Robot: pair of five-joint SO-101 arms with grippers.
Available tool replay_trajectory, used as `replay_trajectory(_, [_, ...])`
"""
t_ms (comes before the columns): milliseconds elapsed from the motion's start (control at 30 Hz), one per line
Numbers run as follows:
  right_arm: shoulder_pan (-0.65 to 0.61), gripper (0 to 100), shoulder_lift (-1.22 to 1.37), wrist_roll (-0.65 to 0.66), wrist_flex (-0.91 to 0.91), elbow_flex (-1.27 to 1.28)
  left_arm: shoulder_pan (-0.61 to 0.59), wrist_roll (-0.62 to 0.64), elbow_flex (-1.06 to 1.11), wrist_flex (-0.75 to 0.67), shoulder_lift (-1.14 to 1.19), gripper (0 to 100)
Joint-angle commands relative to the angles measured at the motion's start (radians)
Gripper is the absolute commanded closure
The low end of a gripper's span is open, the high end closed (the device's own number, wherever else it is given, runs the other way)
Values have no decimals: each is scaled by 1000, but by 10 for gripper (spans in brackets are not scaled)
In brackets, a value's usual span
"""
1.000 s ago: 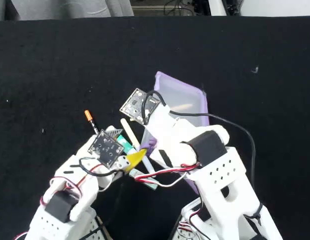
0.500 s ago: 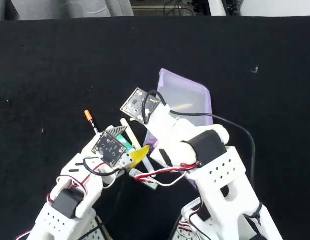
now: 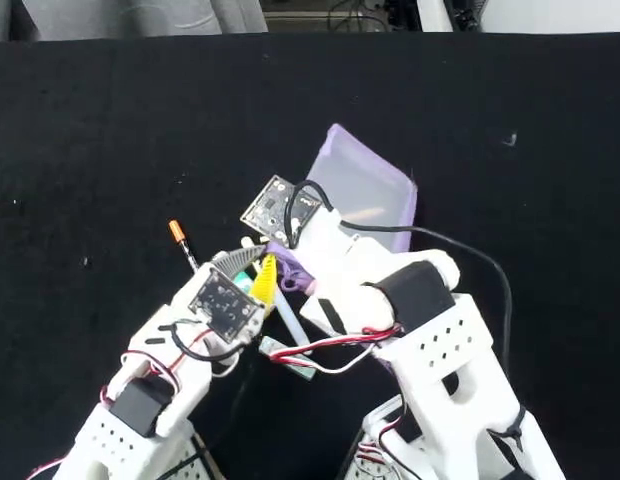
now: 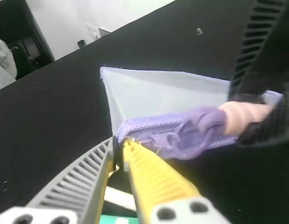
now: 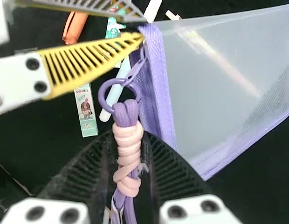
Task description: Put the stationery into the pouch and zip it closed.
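On black table (image 3: 90,150), translucent purple-trimmed pouch (image 3: 365,188); zip (image 4: 168,137) perhaps open

Black table (image 3: 110,120); white wall (image 4: 88,18) behind

The pouch (image 5: 219,74) is glossy translucent mesh plastic edged in woven cloth; the table (image 3: 110,130) is matt

This looks like a robot lab or work room. Two white robot arms (image 3: 430,330) with bare red wires (image 3: 330,350) and small circuit boards (image 3: 275,208) stand at a big table (image 3: 110,120) covered in black cloth. Past the table's far edge lie loose cables (image 3: 355,12), and beyond them is a white wall (image 4: 88,18) with what looks like a socket (image 4: 93,31).
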Motion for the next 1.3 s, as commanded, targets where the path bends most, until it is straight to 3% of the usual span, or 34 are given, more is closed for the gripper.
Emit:
replay_trajectory(0, [17, 987, -22, -3, -17, -74, 45, 0, -5, -23, -11, 972])
replay_trajectory(167, [21, 987, -22, -3, -12, -74, -4, 0, -5, -23, -11, 972])
replay_trajectory(400, [176, 987, -22, 5, -12, -79, -180, -2, 8, -31, -11, 972])
replay_trajectory(667, [302, 987, -24, 54, -11, -76, -292, -2, 2, -31, -11, 972])
replay_trajectory(1033, [457, 988, -56, 110, -11, -82, -380, -2, 10, -80, -11, 972])
replay_trajectory(1267, [466, 988, -239, 124, 23, -76, -371, -2, 10, -75, -11, 972])
